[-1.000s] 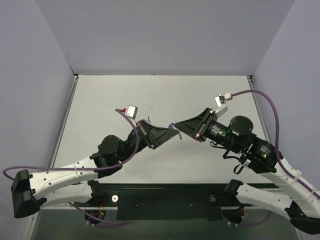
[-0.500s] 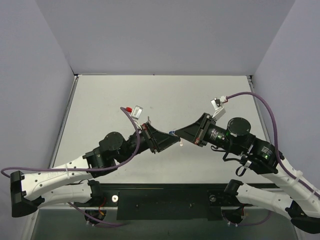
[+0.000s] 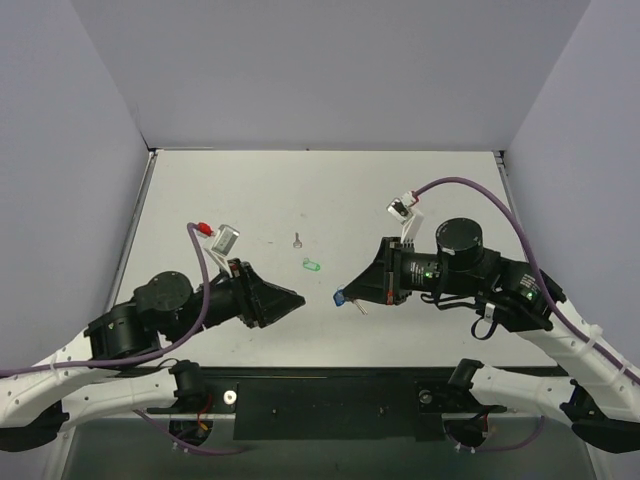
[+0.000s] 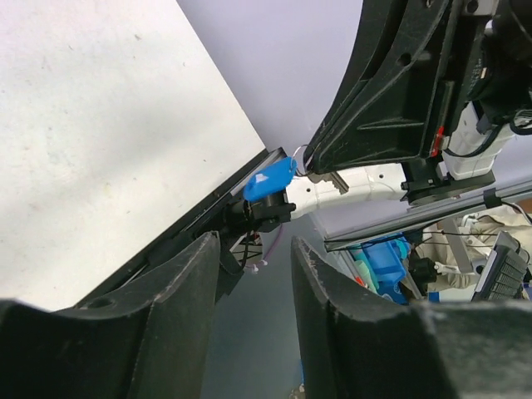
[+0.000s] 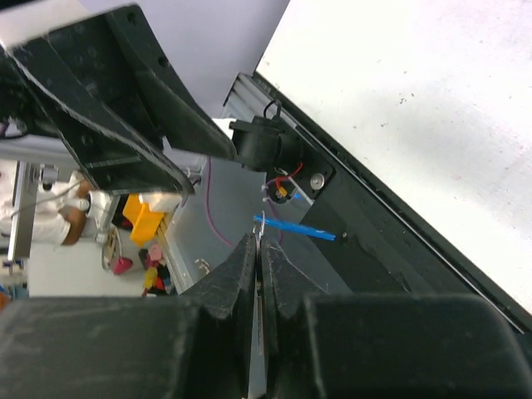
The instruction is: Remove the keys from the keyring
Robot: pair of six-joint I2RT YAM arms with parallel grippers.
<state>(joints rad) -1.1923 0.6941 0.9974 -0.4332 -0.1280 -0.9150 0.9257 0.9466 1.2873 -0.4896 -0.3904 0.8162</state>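
Note:
The blue keyring [image 3: 340, 297] sticks out at the tip of my right gripper [image 3: 345, 294], which is shut. A thin silver key [image 3: 360, 307] is pinched between its jaws and juts out beneath them. The right wrist view shows the keyring [image 5: 296, 227] edge-on just past my right gripper [image 5: 259, 243]. Another silver key [image 3: 297, 239] lies loose on the table, farther back. My left gripper [image 3: 298, 297] is open and holds nothing, a short way left of the keyring. From the left wrist, the keyring [image 4: 271, 179] appears beyond my left gripper [image 4: 253, 278].
A small green loop [image 3: 311, 266] lies on the white table [image 3: 400, 190] between the loose key and the grippers. Grey walls close in the back and both sides. The black front rail [image 3: 330, 395] runs along the near edge.
My left gripper has opened and pulled back to the left, away from the right gripper. The right gripper has shifted nearer, still shut with the keyring at its tip.

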